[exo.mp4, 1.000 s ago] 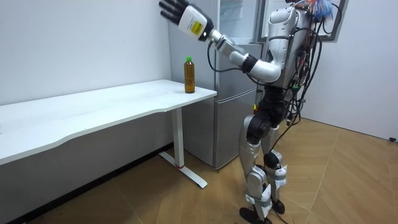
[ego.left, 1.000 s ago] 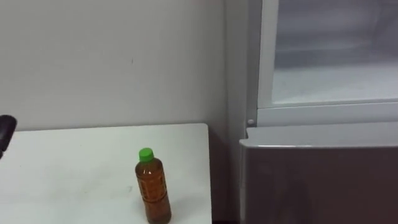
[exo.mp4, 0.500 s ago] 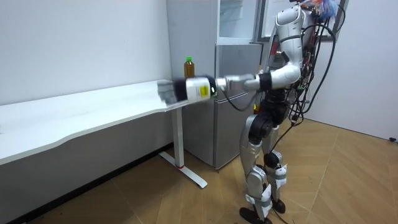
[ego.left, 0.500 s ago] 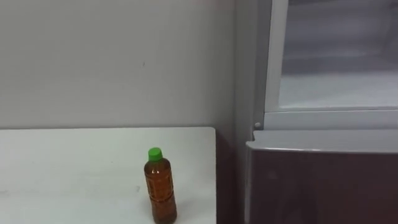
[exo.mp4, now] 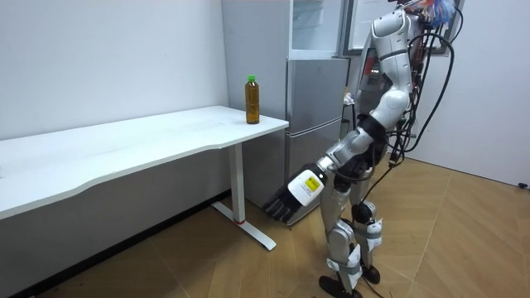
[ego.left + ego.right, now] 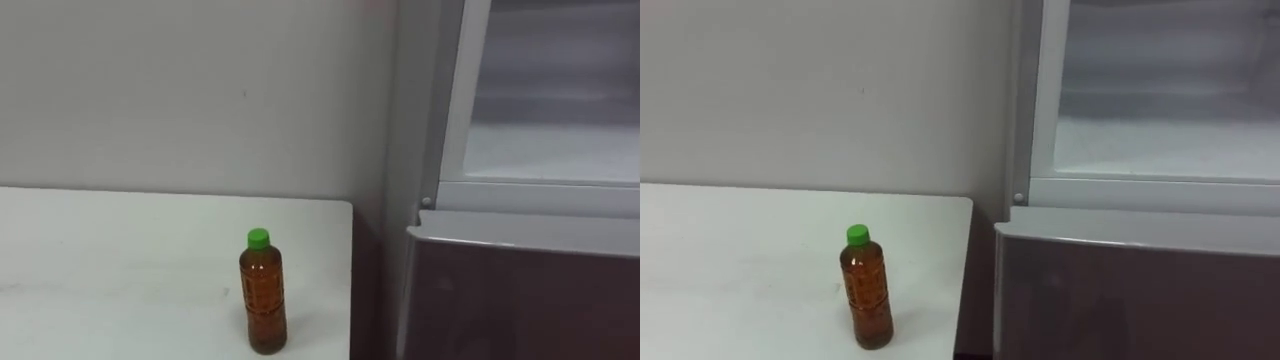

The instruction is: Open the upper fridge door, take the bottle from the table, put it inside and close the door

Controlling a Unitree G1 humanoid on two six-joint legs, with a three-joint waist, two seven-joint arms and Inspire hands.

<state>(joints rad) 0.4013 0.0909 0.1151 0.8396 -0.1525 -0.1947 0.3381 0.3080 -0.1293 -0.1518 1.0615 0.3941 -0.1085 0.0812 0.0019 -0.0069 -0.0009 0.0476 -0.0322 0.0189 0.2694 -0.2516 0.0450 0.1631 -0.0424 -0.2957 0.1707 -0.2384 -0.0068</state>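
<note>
Bottle (image 6: pixel 263 305) stands upright at lower centre, on the worktop (image 6: pixel 120 270) beside the open upper fridge (image 6: pixel 560 110). In the room view I find the left hand (image 5: pixel 286 201) slung low, fingers straight. The bottle lies above it, toward the upper left.

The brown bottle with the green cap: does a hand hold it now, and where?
No hold. The brown green-capped bottle stands free on the white table; the left hand hangs low, open and empty.
</note>
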